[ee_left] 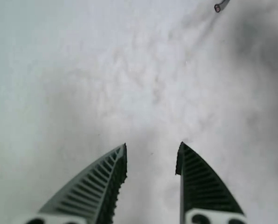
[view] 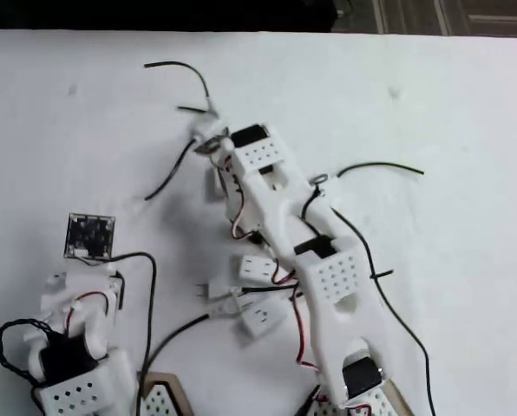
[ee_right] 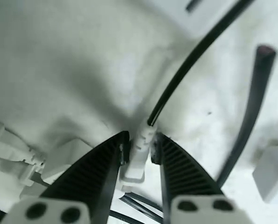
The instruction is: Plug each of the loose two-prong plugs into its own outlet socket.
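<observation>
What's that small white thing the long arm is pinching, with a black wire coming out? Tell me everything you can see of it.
It is a small white plug, plastic by its look, with a ribbed neck where a thin black cord leaves it and runs off over the white table. The right gripper is shut on it, with its dark ridged fingers pressing both sides. Its prongs cannot be made out.

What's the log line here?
right gripper: shut on white plastic plug | left gripper: open over white table
</observation>
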